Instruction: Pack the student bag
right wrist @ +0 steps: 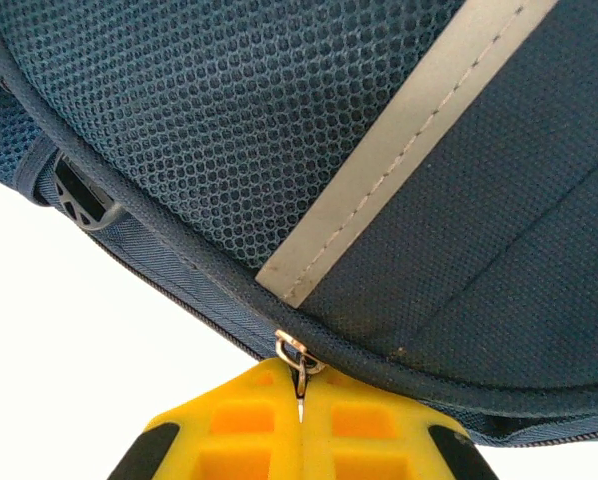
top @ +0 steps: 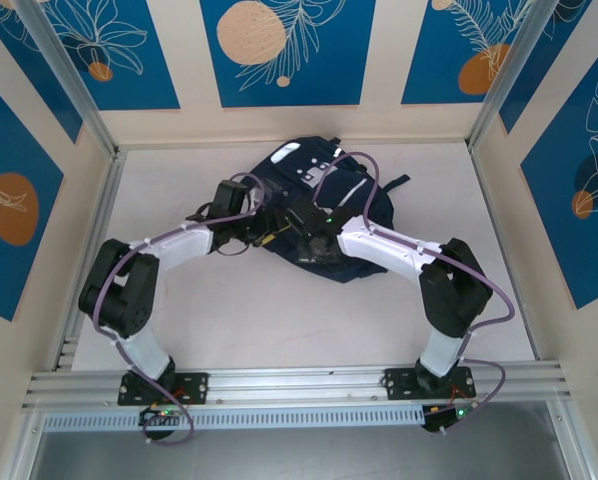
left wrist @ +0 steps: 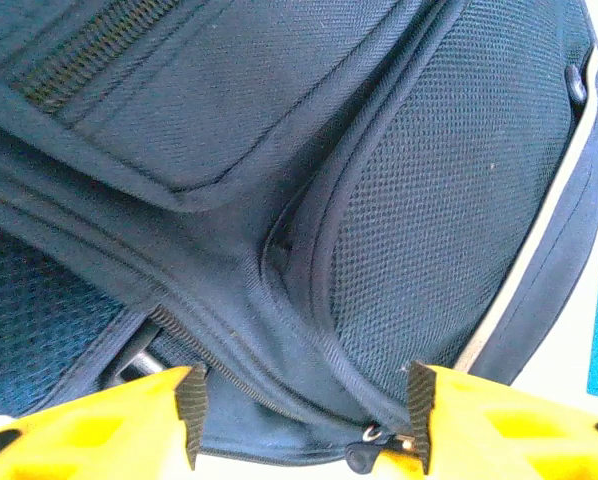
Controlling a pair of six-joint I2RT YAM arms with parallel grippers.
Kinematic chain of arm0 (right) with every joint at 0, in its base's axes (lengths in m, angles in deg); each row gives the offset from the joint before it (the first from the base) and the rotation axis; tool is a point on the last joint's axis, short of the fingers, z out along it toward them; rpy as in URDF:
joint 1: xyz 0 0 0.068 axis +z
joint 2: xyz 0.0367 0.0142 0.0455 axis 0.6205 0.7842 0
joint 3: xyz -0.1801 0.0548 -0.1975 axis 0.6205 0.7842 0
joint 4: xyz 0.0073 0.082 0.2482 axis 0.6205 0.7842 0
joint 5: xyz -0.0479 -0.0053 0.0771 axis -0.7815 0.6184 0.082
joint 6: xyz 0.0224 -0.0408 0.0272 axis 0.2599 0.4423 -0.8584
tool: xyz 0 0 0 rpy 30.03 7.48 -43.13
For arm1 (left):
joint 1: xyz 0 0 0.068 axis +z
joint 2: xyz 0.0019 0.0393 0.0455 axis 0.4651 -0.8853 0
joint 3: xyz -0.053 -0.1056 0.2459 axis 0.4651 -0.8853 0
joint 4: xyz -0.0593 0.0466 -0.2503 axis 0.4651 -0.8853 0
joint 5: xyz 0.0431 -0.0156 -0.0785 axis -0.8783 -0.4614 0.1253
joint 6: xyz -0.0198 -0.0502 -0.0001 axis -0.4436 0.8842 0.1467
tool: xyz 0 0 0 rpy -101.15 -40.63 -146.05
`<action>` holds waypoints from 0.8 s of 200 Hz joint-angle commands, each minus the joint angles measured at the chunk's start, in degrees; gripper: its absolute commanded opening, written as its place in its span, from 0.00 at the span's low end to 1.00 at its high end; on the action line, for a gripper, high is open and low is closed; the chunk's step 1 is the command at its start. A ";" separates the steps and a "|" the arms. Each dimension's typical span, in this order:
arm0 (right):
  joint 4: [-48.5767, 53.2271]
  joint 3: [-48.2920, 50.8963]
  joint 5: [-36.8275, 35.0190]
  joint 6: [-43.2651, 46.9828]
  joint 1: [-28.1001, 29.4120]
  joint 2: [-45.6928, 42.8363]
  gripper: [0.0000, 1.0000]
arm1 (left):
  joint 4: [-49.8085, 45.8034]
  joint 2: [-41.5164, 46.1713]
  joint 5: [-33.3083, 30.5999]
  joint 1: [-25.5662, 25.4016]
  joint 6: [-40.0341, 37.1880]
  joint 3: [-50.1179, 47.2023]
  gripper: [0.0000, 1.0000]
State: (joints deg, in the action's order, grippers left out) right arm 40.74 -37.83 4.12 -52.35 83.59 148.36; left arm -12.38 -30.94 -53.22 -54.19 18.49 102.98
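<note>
**A:** Whereabouts, the student bag [top: 329,190]?

**B:** Lying flat toward the far edge of the table [top: 229,320], roughly midway between the side edges, with its near rim facing the arms.

**A:** Right gripper [right wrist: 301,392]?

**B:** Pressed together, pinching the small metal zipper pull [right wrist: 295,352] at the bag's rim, just below the grey reflective strip [right wrist: 399,150].

**A:** Left gripper [left wrist: 305,405]?

**B:** Spread about halfway, pads [left wrist: 191,405] either side of the bag's lower seam. Another metal zip ring [left wrist: 377,433] just beside the right-hand pad. Not pinching anything yet.

**A:** Step in hand, at a guess?

**B:** Probably opening the main zip. Brace with the left, draw with the right.

**A:** How to do it well?

**B:** Close the left on the piped seam itself, not on loose mesh, and clear of that ring. Hold the cloth taut. Draw the right along the line of the teeth, following the curve of the rim, never straight up. Otherwise a risk of lifting the whole bag or slipping off the thin tab. Slow and even, and stop if the fabric bunches.
</note>
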 commanded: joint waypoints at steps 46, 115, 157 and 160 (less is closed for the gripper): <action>1.83 0.16 -3.69 -0.95 -0.15 -1.38 0.00 | 5.34 -5.76 -1.03 -2.26 4.44 4.84 0.32; 4.29 7.82 -12.05 3.23 -2.31 -8.39 0.00 | 0.22 -8.76 -6.57 -1.74 -1.56 6.31 0.00; 2.34 11.07 -13.21 10.66 -7.22 -12.17 0.00 | -2.66 -8.67 -8.22 -1.14 -4.37 7.29 0.00; 1.59 11.18 -13.00 11.70 -7.74 -12.27 0.00 | -2.94 -8.60 -8.25 -1.08 -4.59 7.31 0.00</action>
State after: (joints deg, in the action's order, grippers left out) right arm 40.76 -28.46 -4.01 -47.15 79.37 138.92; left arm -11.61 -38.37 -55.91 -56.58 18.03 108.95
